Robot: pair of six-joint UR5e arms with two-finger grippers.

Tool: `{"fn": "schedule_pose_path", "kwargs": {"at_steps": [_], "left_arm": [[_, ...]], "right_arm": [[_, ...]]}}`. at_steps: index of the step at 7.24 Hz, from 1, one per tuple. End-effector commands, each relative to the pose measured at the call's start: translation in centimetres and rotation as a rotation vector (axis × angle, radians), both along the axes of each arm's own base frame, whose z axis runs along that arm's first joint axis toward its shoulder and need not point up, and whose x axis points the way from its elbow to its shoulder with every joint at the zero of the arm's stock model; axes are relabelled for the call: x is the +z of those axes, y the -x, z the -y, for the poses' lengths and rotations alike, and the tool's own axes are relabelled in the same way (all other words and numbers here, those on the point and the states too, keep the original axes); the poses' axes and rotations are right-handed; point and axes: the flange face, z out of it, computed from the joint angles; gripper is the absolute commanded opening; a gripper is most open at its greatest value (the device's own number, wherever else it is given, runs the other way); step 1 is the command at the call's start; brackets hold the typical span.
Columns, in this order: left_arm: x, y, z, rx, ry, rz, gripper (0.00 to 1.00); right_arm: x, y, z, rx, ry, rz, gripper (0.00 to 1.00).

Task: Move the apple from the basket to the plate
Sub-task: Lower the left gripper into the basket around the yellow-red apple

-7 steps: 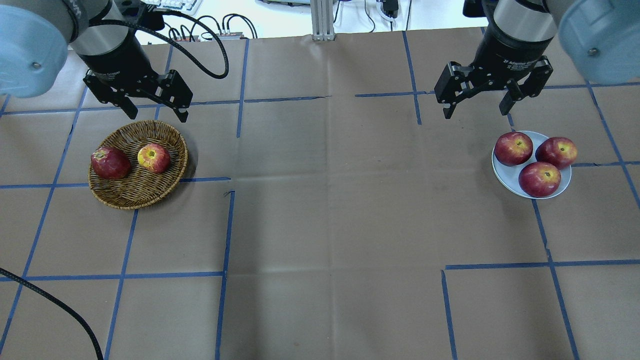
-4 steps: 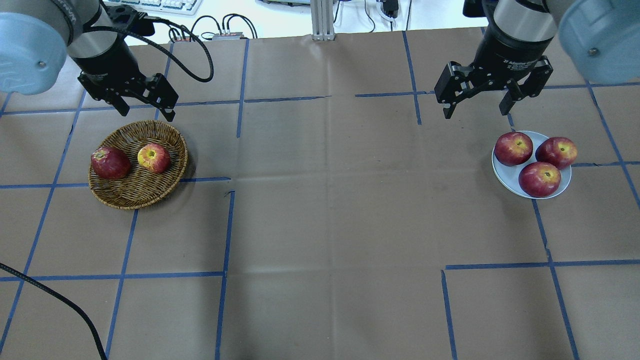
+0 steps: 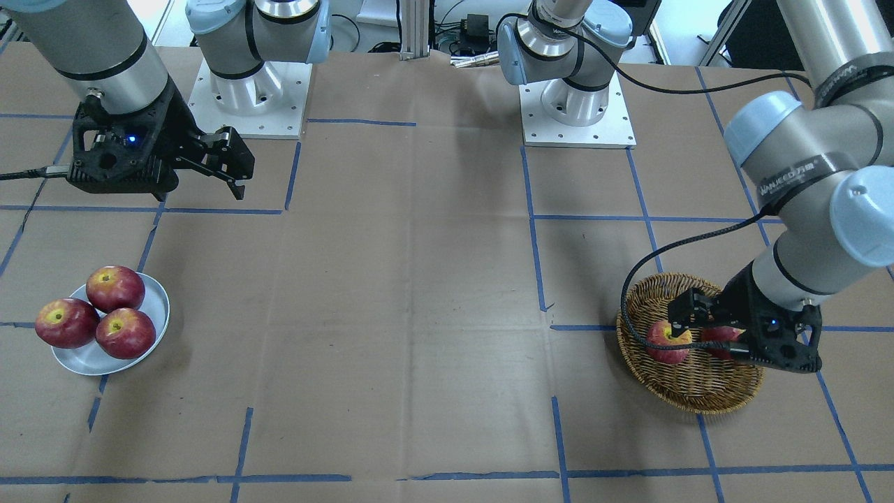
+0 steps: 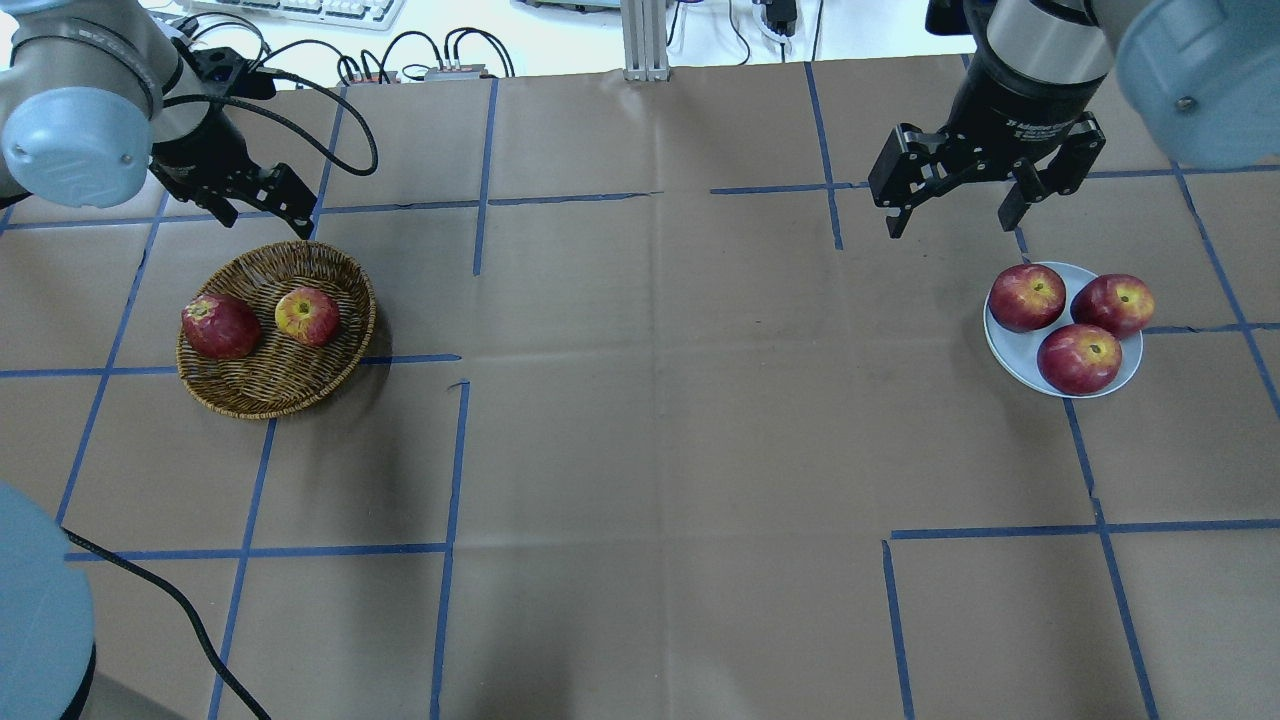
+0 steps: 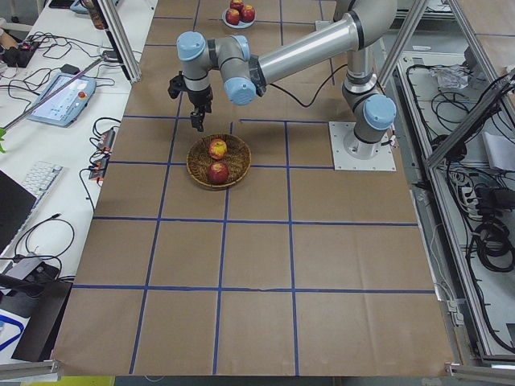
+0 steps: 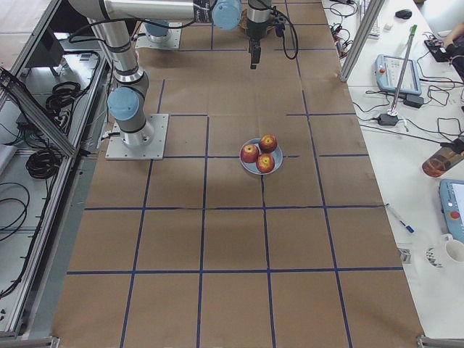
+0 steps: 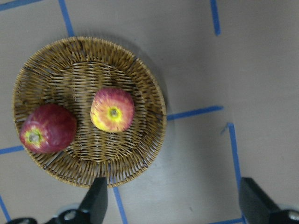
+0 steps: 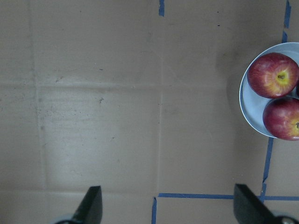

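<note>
The pale pinkish-red apple (image 4: 307,316) with a yellow stem patch lies in the golden wicker basket (image 4: 290,385), next to a darker red apple (image 4: 220,326). The left wrist view shows the pale apple (image 7: 112,110) from above in the basket (image 7: 84,70). My left gripper (image 4: 265,215) is open and empty, held above the table by the basket's far rim. The small pale plate (image 4: 1008,352) at the right holds three red apples. My right gripper (image 4: 950,222) is open and empty, up beyond the plate's far left. The right wrist view shows the plate (image 8: 247,100) at its right edge.
Brown paper with blue tape lines (image 4: 450,450) covers the table. The left arm's black cable (image 4: 330,110) loops above the basket's far side. The left arm's elbow (image 4: 40,610) juts in at the near left corner. Robot bases (image 3: 244,91) stand at the far edge in the front-facing view.
My left gripper has moved left and away from the camera, still open, and the left arm's elbow has come into the near left corner. The right arm and the apples have not moved.
</note>
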Motion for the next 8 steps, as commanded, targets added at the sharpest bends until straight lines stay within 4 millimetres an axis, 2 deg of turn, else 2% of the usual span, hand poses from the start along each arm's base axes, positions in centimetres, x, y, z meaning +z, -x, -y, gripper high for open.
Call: {"fn": "schedule_pose_path", "kwargs": {"at_steps": [1, 3, 6, 8], "left_arm": [[-5.3, -0.4, -0.2, -0.002, -0.036, -0.018, 0.98], [-8.3, -1.2, -1.4, 0.009, 0.001, -0.007, 0.98], [-11.0, -1.5, -3.3, 0.027, -0.055, -0.023, 0.99], [-12.3, -1.6, -3.5, 0.03, -0.078, -0.027, 0.99]], "right_arm": [[0.0, 0.0, 0.0, 0.0, 0.0, 0.0, 1.0], [0.0, 0.0, 0.0, 0.0, 0.0, 0.0, 1.0], [0.0, 0.0, 0.0, 0.0, -0.002, 0.0, 1.0], [0.0, 0.0, 0.0, 0.0, -0.002, 0.0, 1.0]]}}
